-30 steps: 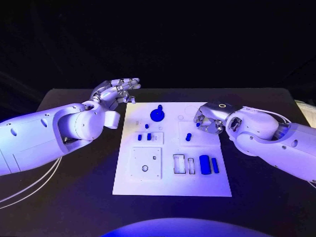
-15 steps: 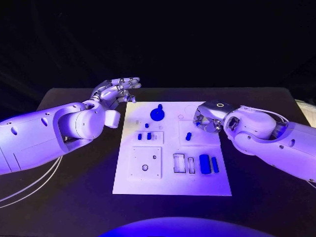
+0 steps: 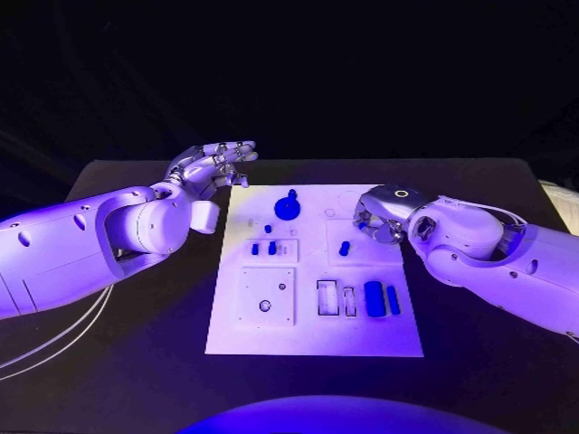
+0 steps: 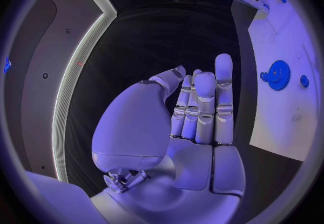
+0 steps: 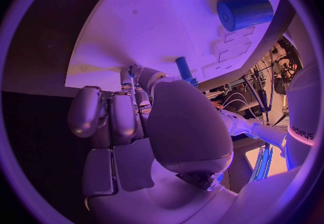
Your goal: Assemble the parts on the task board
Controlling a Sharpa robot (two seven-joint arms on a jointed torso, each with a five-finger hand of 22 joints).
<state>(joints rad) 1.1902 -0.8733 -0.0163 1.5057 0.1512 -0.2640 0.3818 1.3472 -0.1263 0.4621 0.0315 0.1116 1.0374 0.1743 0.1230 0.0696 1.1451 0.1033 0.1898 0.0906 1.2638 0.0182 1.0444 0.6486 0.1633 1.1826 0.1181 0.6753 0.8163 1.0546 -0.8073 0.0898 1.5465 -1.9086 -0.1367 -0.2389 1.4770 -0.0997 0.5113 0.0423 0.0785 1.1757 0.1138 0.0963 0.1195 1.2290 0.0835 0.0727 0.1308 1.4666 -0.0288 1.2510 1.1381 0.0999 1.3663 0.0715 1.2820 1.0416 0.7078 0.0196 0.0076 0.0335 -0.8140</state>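
- The right hand [image 3: 378, 220] hangs over the board [image 3: 313, 336] with fingers curled beside a small blue peg [image 5: 183, 67], likely to grasp it; I cannot tell whether it holds it.
- The left hand [image 3: 209, 168] is released and empty, parked off the board, leaving the blue gear [image 3: 289, 209] unobstructed.

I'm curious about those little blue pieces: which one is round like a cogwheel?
The toothed blue wheel at the far end of the white board. The other blue pieces are short pegs and bars; only this one is a flat disc with teeth.

The head camera looks steeply down from above the black table's [image 3: 133, 380] near edge. Each wrist camera sits close behind its own palm. All three views share the flat white plastic task board [image 3: 309, 336] [image 4: 287, 121] [image 5: 169, 24].
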